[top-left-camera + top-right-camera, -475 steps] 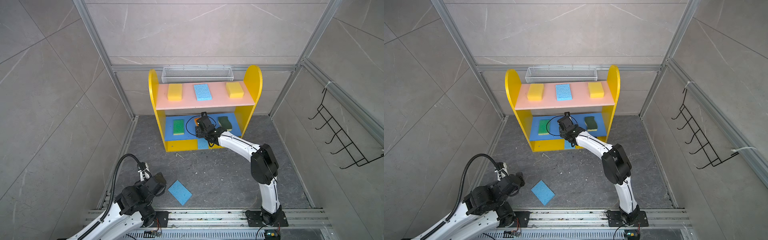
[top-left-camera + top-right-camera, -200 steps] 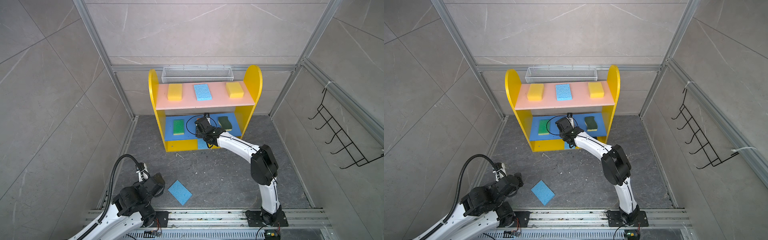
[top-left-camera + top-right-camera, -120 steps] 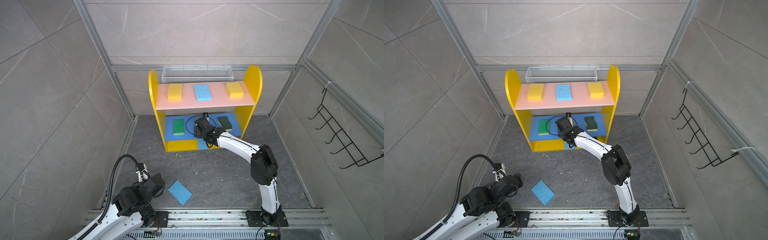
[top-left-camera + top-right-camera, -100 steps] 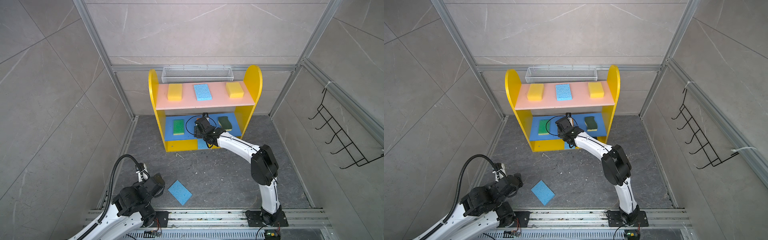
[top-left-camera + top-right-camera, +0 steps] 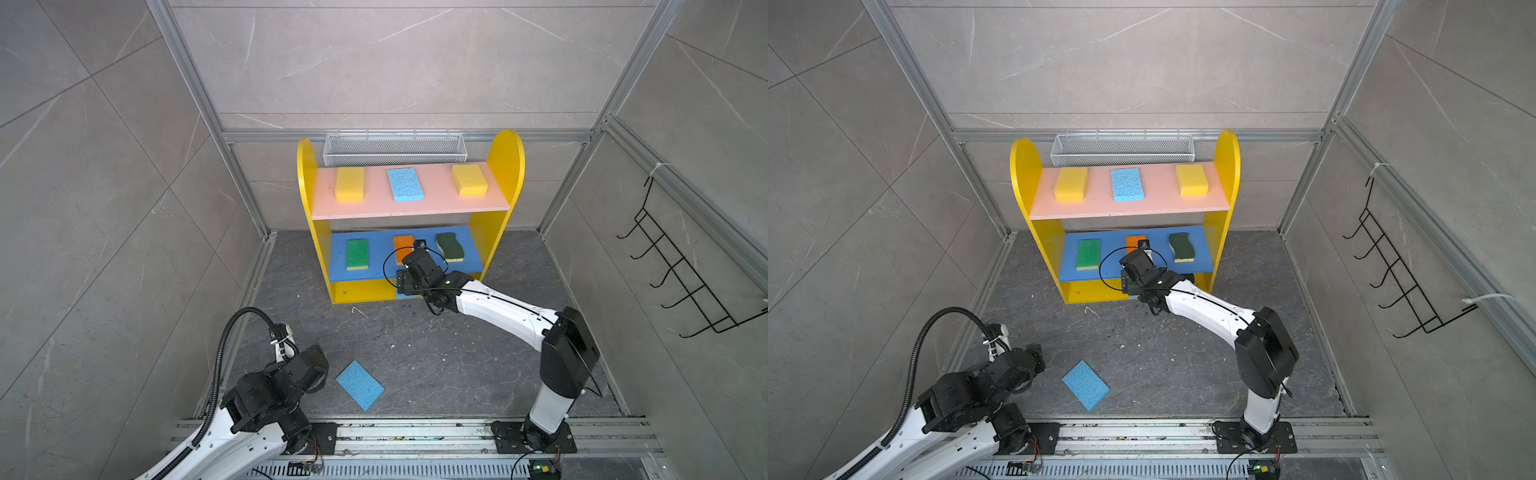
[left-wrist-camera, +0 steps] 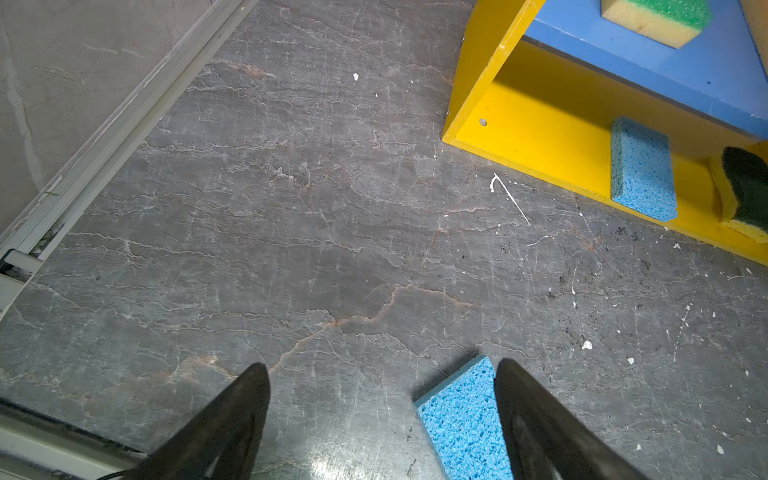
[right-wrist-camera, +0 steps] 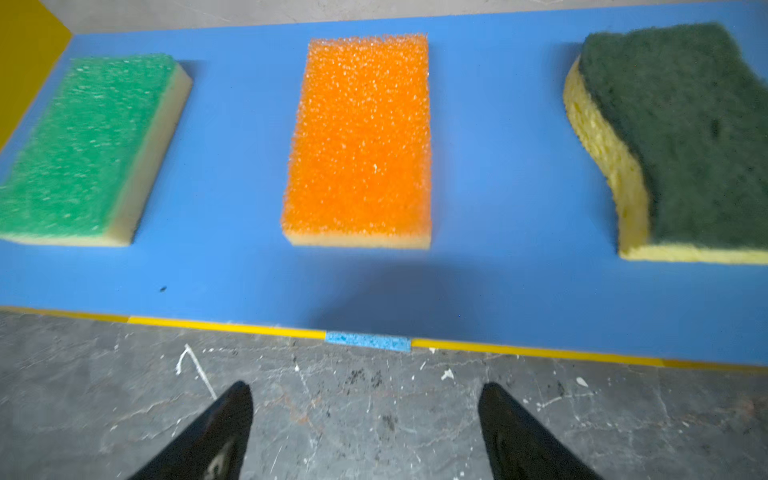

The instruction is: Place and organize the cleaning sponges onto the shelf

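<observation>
the shelf (image 5: pixel 505 166) stands at 12 o'clock on the grey worktop (image 5: pixel 436 357): two yellow sponges (image 5: pixel 349 184) flank a light blue sponge (image 5: pixel 405 184) on its pink board (image 5: pixel 436 205). a bright green sponge (image 5: pixel 357 254), an orange sponge (image 7: pixel 359 137) and a dark green sponge (image 5: pixel 450 247) sit on the blue board (image 5: pixel 382 257), and a second blue sponge (image 6: pixel 642 170) lies on the yellow bottom (image 6: pixel 540 124). the right jaws gape wide and empty just before the blue board, facing the orange sponge, while the left jaws, wide apart and gripping nothing, hover at 7 o'clock just beside a loose blue sponge (image 5: pixel 360 384) lying flat on the worktop.
</observation>
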### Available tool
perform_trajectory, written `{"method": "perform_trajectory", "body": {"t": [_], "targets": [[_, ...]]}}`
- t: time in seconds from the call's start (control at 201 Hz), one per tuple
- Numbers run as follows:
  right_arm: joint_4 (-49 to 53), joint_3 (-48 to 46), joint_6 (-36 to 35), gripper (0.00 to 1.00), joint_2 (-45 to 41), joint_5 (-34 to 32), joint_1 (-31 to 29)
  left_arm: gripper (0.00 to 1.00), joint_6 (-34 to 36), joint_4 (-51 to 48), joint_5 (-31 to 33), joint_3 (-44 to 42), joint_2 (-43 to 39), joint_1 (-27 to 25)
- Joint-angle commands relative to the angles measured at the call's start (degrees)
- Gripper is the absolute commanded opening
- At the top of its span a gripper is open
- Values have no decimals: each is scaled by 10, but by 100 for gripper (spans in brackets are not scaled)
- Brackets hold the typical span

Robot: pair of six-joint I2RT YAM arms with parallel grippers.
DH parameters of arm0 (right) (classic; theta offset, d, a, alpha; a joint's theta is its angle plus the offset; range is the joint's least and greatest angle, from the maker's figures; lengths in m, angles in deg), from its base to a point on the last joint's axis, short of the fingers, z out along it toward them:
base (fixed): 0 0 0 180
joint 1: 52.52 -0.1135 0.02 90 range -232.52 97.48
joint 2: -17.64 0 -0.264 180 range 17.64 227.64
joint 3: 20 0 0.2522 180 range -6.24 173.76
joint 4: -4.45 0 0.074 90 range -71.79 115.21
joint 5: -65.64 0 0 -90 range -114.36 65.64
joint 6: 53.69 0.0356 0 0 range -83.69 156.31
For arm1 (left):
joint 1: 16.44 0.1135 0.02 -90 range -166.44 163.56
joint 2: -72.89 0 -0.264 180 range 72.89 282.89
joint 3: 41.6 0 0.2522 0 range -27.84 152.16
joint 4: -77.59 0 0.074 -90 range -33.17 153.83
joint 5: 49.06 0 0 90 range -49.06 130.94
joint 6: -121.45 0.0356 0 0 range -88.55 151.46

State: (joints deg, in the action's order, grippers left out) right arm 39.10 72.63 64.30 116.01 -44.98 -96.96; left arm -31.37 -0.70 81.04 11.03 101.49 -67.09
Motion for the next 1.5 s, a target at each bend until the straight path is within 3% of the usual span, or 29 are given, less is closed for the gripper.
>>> {"method": "perform_trajectory", "body": {"t": [0.0, 0.144, 0.259, 0.478, 0.573, 0.872, 1.29, 1.499], "targets": [[-23, -86, 38, 83, -84, 54, -1, 87, -1, -9, 3, 22, 12, -2], [-138, -267, 106, 64, -193, 123, -1, 86, 1, 5, -4, 16, 31, -2], [-193, -340, 136, 44, -226, 154, -1, 86, 16, 39, -17, 7, 45, -2], [-348, -424, 175, 19, -212, 208, -1, 85, 23, 75, -27, -11, 39, -2], [-419, -437, 187, 0, -179, 233, 1, 85, 22, 86, -30, -26, 26, -2], [-648, -467, 257, 0, -36, 261, 14, 84, 14, 100, -19, -46, 9, -2], [-803, -485, 300, 0, 83, 242, 34, 84, 11, 121, -4, -59, 25, -2], [-824, -478, 300, 0, 120, 230, 36, 84, 13, 130, 2, -60, 33, -2]]}}
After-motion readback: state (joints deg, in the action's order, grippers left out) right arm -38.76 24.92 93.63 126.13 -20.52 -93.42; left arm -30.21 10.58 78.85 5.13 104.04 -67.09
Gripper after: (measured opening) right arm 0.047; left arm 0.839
